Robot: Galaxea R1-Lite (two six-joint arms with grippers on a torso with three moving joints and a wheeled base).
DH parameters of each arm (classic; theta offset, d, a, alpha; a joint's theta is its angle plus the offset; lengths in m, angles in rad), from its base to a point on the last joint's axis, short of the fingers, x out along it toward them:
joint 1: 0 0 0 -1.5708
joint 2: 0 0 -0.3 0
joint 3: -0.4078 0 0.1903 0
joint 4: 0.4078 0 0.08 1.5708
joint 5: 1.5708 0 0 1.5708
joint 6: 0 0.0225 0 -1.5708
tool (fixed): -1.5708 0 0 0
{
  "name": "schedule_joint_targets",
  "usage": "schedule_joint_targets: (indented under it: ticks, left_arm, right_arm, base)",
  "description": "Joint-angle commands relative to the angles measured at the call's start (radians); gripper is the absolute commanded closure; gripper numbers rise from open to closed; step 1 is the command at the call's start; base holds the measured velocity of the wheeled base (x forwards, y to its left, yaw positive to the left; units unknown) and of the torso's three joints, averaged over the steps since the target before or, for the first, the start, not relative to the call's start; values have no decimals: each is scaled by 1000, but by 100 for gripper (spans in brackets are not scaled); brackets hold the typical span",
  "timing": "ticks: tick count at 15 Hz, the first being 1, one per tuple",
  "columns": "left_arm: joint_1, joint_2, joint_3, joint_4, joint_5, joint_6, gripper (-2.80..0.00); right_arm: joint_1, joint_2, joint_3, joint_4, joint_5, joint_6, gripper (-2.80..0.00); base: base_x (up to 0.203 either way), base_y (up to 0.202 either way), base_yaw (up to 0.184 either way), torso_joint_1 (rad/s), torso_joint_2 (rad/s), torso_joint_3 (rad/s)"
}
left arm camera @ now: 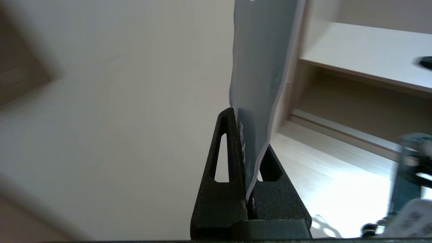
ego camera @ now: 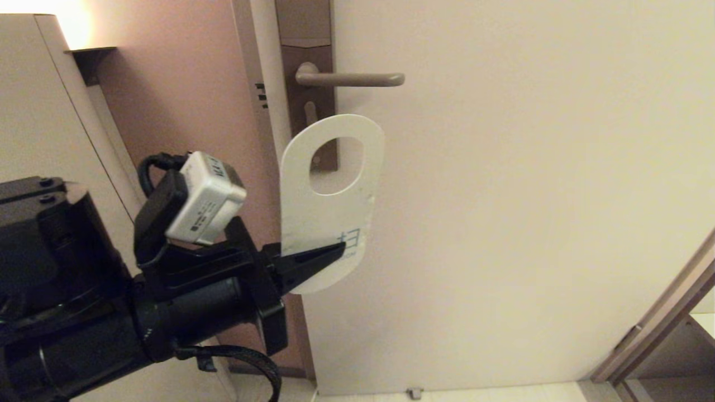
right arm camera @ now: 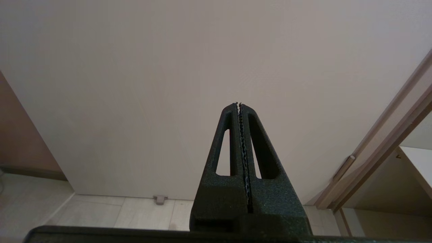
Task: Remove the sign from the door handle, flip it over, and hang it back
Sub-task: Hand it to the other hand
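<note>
Left gripper (ego camera: 327,258) clamping sign (ego camera: 329,206) lower end, centre frame, below door handle (ego camera: 349,79); next needing oval hole level with lever tip, grip kept firm. Right gripper (right arm camera: 239,104) closed, empty.

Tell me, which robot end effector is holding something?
The left end effector: it is pinched shut on the bottom of the sign, just below the door handle. The right end effector is shut too, but on nothing.
</note>
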Motion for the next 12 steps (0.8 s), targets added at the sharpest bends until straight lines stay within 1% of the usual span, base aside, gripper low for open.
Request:
schedule_joint_targets:
  ticks: [1,4,5,9,12]
  left_arm:
    - [49,-74,37,0,-2,1,0]
    - [112,-144,88,1,0,0,0]
    - [144,-166,113,1,1,1,0]
    - [311,-280,208,1,0,17,0]
    - [464,-349,306,1,-2,12,0]
  right_arm:
    - [0,0,0,0,0,-1,0]
    - [0,0,0,0,0,-1,0]
    - [0,0,0,0,0,-1,0]
    - [0,0,0,2,0,-1,0]
    - [0,0,0,0,0,-1,0]
  base:
    - [0,0,0,0,0,0]
    - [0,0,0,0,0,0]
    - [0,0,0,0,0,0]
    - [0,0,0,0,0,0]
    - [0,0,0,0,0,0]
